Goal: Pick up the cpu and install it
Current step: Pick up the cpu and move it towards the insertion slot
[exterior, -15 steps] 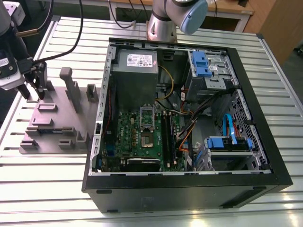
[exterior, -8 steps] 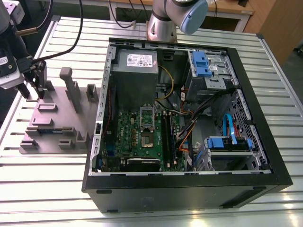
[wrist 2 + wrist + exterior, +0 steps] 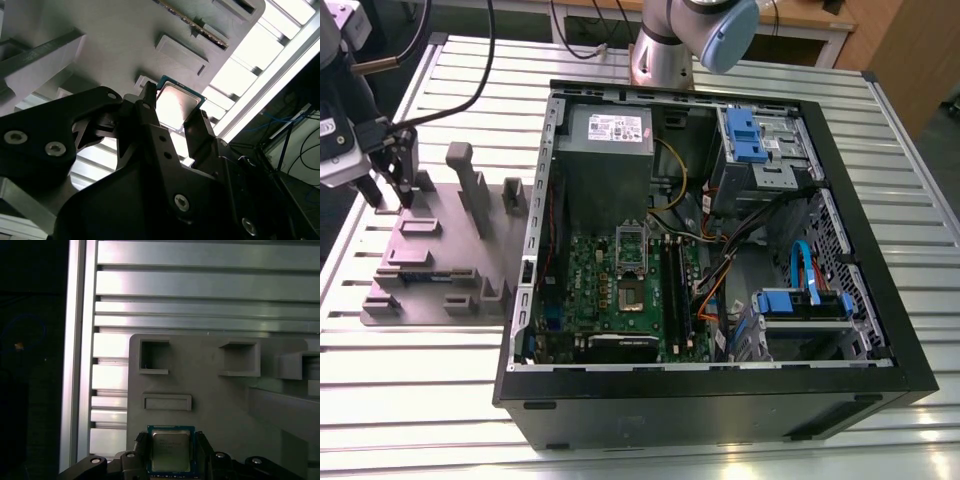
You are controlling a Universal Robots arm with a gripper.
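Shiny metal-topped cpu (image 3: 170, 449), matt grey plastic fixture (image 3: 210, 380)

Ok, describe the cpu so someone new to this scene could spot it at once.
Start at the open computer case; at the exterior view's left lies a grey fixture plate. In the first wrist view the gripper straddles the cpu on that plate. It is the lone flat silvery square with a teal rim; its neighbours are grey moulded pockets.

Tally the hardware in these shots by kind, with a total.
cpu: 1
grey fixture plate: 1
open computer case: 1
green motherboard: 1
CPU socket: 1
power supply: 1
Total: 6
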